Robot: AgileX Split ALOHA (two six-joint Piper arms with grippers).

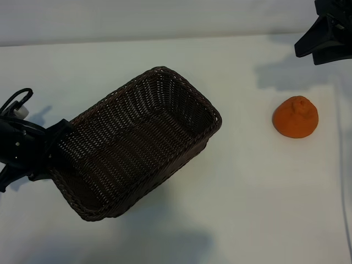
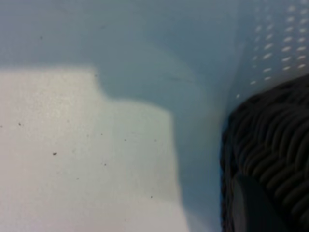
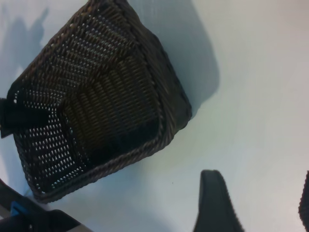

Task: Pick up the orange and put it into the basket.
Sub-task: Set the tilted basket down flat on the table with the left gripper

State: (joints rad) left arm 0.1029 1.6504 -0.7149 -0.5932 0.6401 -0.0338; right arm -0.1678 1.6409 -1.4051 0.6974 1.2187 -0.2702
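Right jaws were part open, nothing between them, hanging above the bench (image 1: pixel 247 209). The orange (image 1: pixel 295 117) sat a little way off from them on the basket side, on its broad base with the bumpy knob up. It was untouched, and out of my right wrist view altogether.

Farther out from those jaws lay the basket (image 1: pixel 181 82), set at a slant on the bench, mouth open and nothing inside. Its near short end faced the orange, with bare bench between the two.

Farthest off, my left jaws were right at the basket's other short end, pressed up close against the wicker. They had clamped on that wall.

My read was that the pick had not begun. To do it well, I judged I should bring the right jaws over the fruit until it showed between them. Then straddle the wide body below the knob, not the knob itself, and close gently, since a round fruit may roll. After that, lift it clear of the braided rim and let go low inside.
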